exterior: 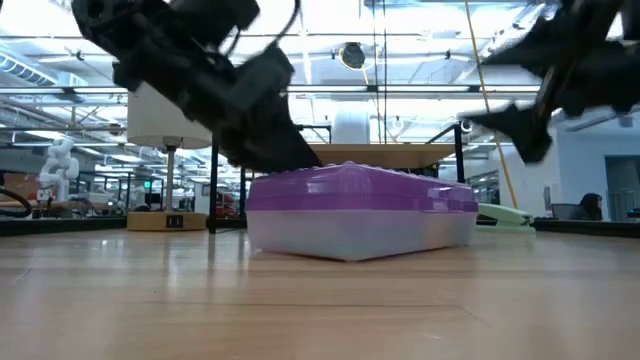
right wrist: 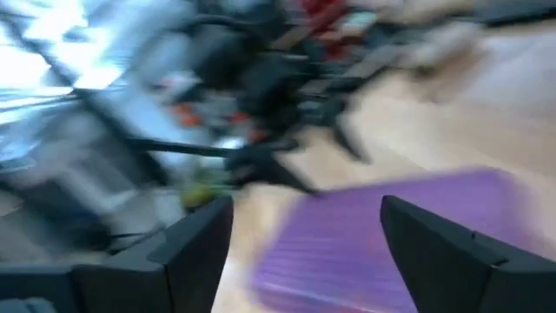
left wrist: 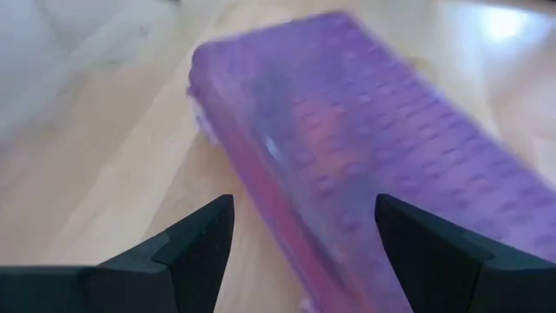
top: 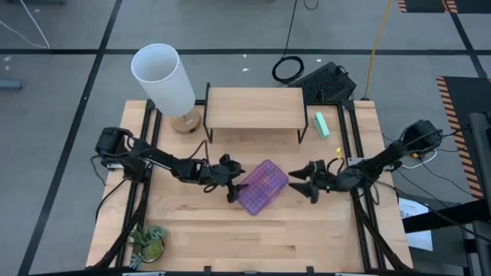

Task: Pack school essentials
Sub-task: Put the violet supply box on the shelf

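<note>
A shut box with a purple lid and a pale lower half [top: 263, 186] [exterior: 360, 210] lies flat on the wooden table's middle. The school essentials are in view. My left gripper [top: 232, 182] [left wrist: 304, 248] is open, just above the box's left end [left wrist: 261, 122]. One finger is over the lid, the other beside the box's edge, and I see no touch. My right gripper [top: 304, 184] [right wrist: 304, 252] is open too. It hangs clear of the table to the right of the box [right wrist: 391, 226], pointing at it.
A wooden shelf riser [top: 253, 107] stands at the far middle, with a white-shaded lamp [top: 163, 77] to its left. A mint-green stapler [top: 322, 124] lies at the far right. A small potted plant [top: 149, 244] sits at the near left corner.
</note>
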Robot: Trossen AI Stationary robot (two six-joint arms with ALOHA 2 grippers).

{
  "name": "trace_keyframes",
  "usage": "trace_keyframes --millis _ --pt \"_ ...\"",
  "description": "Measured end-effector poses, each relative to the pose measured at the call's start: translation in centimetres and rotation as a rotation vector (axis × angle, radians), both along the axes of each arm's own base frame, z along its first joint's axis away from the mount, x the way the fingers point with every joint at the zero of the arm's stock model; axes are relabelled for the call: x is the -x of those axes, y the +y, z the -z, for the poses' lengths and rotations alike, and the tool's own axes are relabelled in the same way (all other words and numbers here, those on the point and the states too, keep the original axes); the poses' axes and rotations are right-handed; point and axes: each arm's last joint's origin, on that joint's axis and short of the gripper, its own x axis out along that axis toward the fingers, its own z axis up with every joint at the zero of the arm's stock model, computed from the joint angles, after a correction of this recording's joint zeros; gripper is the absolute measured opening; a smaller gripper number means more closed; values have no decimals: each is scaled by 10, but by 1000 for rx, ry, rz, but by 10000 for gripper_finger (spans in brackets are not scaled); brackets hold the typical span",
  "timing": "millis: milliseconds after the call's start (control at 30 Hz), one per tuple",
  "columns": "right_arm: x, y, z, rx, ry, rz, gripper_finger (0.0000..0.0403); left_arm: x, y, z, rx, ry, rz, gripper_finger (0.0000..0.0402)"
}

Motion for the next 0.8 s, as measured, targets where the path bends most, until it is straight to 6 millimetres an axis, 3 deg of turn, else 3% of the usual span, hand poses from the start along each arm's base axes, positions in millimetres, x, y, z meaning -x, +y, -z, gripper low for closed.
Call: trace_keyframes --millis 100,167,400,600,800 --pt "1 5 -10 69 -79 -71 299 8 -3 -19 -75 -24 -9 282" --pt "1 4 -7 112 -41 -42 299 11 0 -25 -122 -19 -36 282" --pt "4 -2 15 59 142 114 289 10 5 -20 -122 1 -88 282" --pt "2 0 4 35 42 78 289 6 10 -6 -121 39 -118 282" --pt "2 2 -1 65 5 18 289 7 10 -20 -130 -14 -106 282"
